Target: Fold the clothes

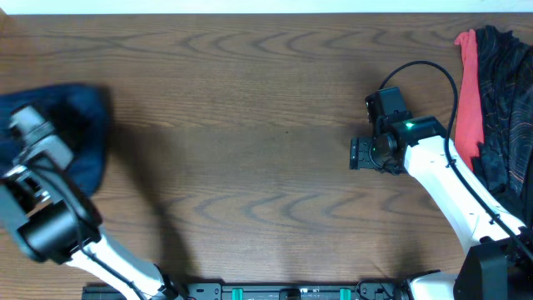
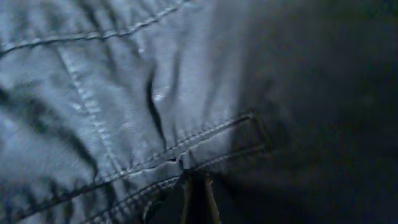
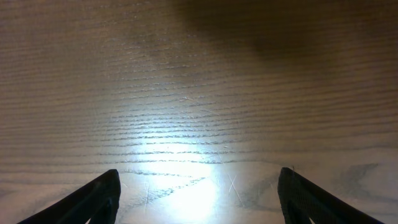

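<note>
Overhead, the navy shorts (image 1: 83,125) lie bunched in a dark heap at the far-left edge of the bench (image 1: 250,125), partly out of view and partly under the left arm. They are not spread flat, so I cannot tell which way the waistband runs. The visible part of the heap is a little longer from far to near than across.

The left gripper (image 2: 194,190) sits right on them. Its wrist view is filled with blue cloth, a stitched seam and what looks like a pocket edge. The jaws are pressed together with almost no gap, and the seam puckers where it meets them, so I judge they have a pinch of the fabric.

The right gripper (image 1: 360,155) hangs over bare wood right of centre, well apart from the shorts. Its jaws are spread wide with nothing between them.

The shorts lie far to the left of that open gripper, with the whole middle of the bench between. The left arm is by far the nearer, so dragging the shorts toward the centre looks like its job.

Two more garments wait at the far-right edge: a coral-red garment (image 1: 468,92) in a long strip running far to near, and a blackish speckled garment (image 1: 504,108) touching its right side.

That makes three garments, two arms and one bench.
</note>
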`<state>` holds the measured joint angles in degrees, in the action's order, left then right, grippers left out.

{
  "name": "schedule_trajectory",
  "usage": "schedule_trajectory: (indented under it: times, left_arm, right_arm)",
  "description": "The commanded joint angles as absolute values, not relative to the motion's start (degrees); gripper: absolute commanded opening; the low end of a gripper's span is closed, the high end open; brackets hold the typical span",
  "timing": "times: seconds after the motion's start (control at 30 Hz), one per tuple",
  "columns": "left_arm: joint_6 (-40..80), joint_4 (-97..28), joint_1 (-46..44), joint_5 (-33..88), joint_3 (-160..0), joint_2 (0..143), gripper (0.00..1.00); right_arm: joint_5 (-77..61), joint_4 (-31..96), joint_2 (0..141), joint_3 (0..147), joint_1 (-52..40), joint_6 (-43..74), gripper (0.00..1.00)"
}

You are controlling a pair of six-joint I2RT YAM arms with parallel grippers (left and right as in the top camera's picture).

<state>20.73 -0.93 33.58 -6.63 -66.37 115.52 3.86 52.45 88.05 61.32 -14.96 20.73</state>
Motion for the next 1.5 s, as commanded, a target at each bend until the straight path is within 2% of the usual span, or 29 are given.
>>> schedule_trajectory:
  times: [0.0, 0.23, 0.47, 0.5, 0.57, 0.63, 0.7, 0.8, 0.87, 1.07, 1.3, 1.47]
  left_arm:
    - [21.19, -3.79, 26.20, 2.42, -63.79, 120.03, 0.11]
    - [32.42, -6.09, 20.12, 4.58, -63.79, 119.74, 0.10]
    - [33.01, -4.45, 18.57, 4.75, -63.79, 116.27, 0.10]
    - [31.57, -4.01, 18.61, 4.73, -63.79, 115.15, 0.15]
    - [27.24, -3.92, 18.72, 4.47, -63.79, 111.83, 0.33]
    - [23.66, -5.37, 18.72, 3.11, -63.79, 107.46, 0.62]
    - [21.67, -7.75, 18.72, 2.13, -63.79, 102.94, 0.82]
    - [20.10, -12.58, 18.68, 2.20, -63.79, 95.37, 0.97]
    - [19.27, -16.60, 18.37, 3.86, -63.79, 90.48, 0.99]
    - [14.06, -30.59, 12.80, 5.87, -63.79, 80.07, 0.98]
    - [6.37, -44.49, -0.64, 5.80, -63.79, 76.29, 0.98]
    - [4.08, -52.25, -5.48, 5.80, -63.88, 76.03, 0.98]
  right_arm:
    - [4.25, 52.29, 88.20, 61.28, -14.63, 20.08, 0.79]
    - [4.73, 52.01, 88.20, 61.28, -14.63, 20.05, 0.80]
    - [4.71, 51.57, 88.20, 61.28, -14.63, 20.08, 0.80]
    - [4.71, 51.48, 88.20, 61.28, -14.63, 20.08, 0.80]
    - [4.69, 51.44, 88.20, 61.28, -14.63, 20.08, 0.80]
    - [4.71, 51.42, 88.20, 61.28, -14.63, 20.08, 0.80]
    - [4.69, 51.24, 88.20, 61.28, -14.63, 20.08, 0.80]
    - [4.54, 50.92, 88.20, 61.28, -14.63, 20.10, 0.87]
    - [2.98, 50.37, 88.20, 61.28, -14.63, 20.12, 0.99]
    - [-3.33, 45.04, 88.20, 61.28, -14.63, 20.88, 0.99]
    - [-1.93, 38.20, 88.20, 61.28, -14.24, 22.02, 0.99]
    - [2.57, 34.59, 87.96, 61.41, -12.43, 22.02, 0.99]
